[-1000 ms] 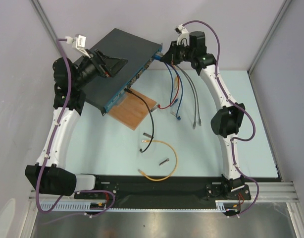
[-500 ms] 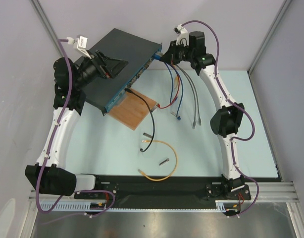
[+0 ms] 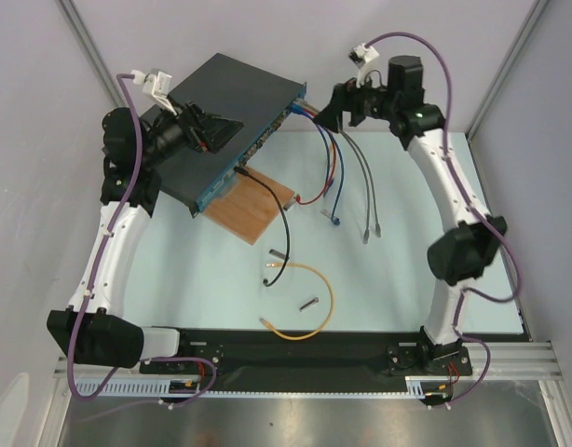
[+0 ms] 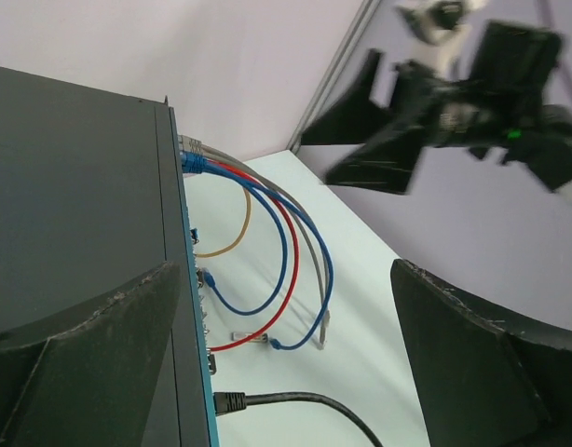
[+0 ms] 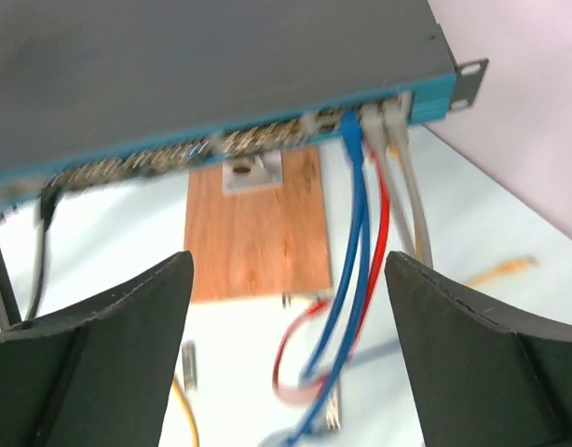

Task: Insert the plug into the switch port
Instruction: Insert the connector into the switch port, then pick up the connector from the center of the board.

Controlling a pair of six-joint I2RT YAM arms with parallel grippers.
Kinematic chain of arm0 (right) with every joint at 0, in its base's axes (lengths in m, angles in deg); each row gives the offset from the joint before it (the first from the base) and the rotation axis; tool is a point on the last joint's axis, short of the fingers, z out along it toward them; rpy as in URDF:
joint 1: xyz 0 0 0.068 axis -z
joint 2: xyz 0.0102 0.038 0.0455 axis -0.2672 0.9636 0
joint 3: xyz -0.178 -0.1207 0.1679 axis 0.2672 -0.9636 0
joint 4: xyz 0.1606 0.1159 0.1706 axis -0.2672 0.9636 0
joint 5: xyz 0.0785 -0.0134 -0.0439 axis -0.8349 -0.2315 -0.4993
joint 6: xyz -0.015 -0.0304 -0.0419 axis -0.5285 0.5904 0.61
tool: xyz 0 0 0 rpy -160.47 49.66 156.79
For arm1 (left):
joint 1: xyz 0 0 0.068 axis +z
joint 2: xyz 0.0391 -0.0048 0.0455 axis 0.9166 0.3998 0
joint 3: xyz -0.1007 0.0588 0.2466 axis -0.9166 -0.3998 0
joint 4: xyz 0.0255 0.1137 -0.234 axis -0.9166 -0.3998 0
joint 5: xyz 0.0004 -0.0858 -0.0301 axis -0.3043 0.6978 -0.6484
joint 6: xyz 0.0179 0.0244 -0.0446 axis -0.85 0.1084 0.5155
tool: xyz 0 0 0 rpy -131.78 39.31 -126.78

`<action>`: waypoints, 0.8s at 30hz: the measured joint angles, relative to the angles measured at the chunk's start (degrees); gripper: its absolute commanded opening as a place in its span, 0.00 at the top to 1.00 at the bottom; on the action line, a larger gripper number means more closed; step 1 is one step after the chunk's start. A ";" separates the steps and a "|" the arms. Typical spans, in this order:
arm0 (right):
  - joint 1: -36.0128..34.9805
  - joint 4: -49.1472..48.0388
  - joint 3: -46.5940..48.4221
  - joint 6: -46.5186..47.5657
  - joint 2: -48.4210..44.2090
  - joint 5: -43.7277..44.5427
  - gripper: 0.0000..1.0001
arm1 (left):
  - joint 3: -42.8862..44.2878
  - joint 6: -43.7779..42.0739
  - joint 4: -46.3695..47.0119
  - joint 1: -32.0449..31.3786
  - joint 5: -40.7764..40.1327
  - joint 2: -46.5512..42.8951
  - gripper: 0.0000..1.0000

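The switch (image 3: 225,112) lies slanted at the back left, its blue front face (image 5: 221,149) with the row of ports turned toward the table. A blue plug (image 5: 351,138) sits in a port near the right end of that face, beside two grey plugs (image 5: 387,119); it also shows in the left wrist view as the blue plug (image 4: 195,164). My right gripper (image 3: 328,112) (image 5: 288,270) hangs open a short way off that end, holding nothing. My left gripper (image 3: 228,128) (image 4: 281,279) stands open over the switch top (image 4: 72,205), its fingers clear of it.
A brown wooden board (image 3: 258,207) lies under the switch's front edge. A black cable (image 3: 284,228) is plugged in further left. Red, blue and grey cables (image 3: 347,177) trail onto the table. A yellow cable (image 3: 314,303) and a small metal pin (image 3: 309,304) lie nearer the bases.
My right gripper has opened and drawn back to the right from the switch's end, leaving the blue plug in its port. The left arm has stayed put.
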 measured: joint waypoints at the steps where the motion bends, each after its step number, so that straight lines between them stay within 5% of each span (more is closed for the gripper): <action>1: 0.44 1.27 -2.27 1.77 -3.21 -0.02 0.11 | 0.00 -0.96 -0.22 0.00 0.17 0.00 0.00; 4: 1.20 4.26 -12.92 8.83 -14.53 0.00 0.15 | 0.00 -4.11 -1.68 -0.24 1.16 0.00 0.00; 9: -0.35 10.45 -33.11 18.29 -30.08 0.61 0.41 | 0.00 -10.43 -4.87 -1.92 2.08 -0.15 0.00; 12: -5.05 11.15 -46.62 20.52 -34.34 3.98 0.48 | -0.02 -14.51 -6.93 -4.22 2.64 -0.76 0.00; 18: -15.76 5.92 -66.69 20.35 -32.46 11.56 0.54 | -1.90 -17.33 -7.72 -5.90 3.67 -4.48 0.00; 24: -21.38 -6.23 -68.32 18.43 -22.34 15.69 0.55 | -2.93 -18.05 -8.66 -5.90 3.72 -6.69 0.00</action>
